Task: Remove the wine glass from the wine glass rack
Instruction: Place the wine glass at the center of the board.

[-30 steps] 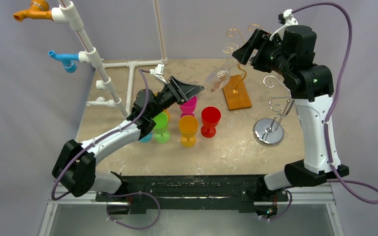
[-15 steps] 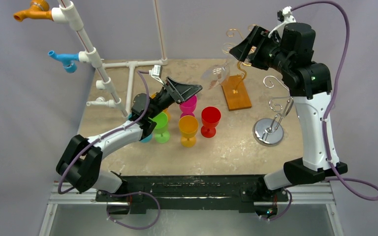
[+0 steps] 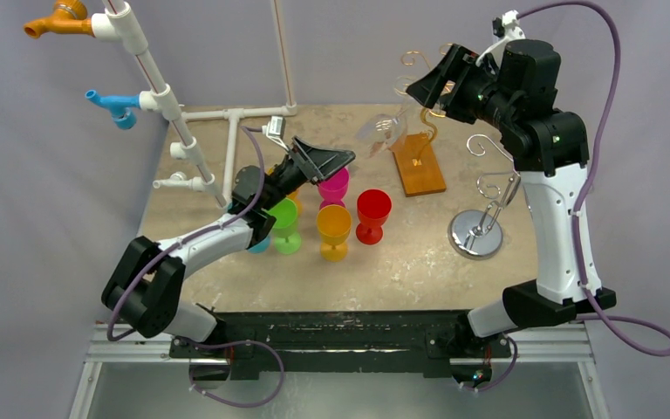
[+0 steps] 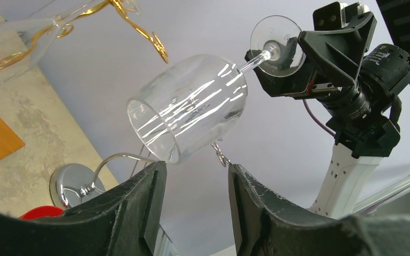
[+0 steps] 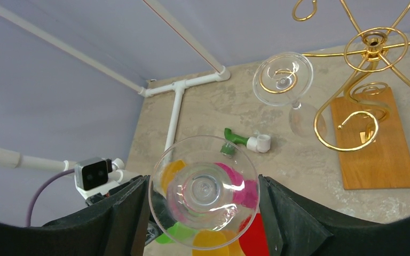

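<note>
Clear wine glass (image 4: pixel 189 104), foot pinched in the right gripper (image 5: pixel 205 200), hung just above the left gripper's (image 4: pixel 196 172) spread fingers, which should close softly.

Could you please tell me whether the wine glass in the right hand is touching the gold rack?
Apart. The left wrist view shows a clear gap between the wine glass and the nearest curl of the gold rack.

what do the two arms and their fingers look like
The left arm and right arm match: white links between bulky black joints, on black bases. A purple cable loops loosely along each one. The fingers are matte black, broad and wedge-shaped, with flat inner faces.
</note>
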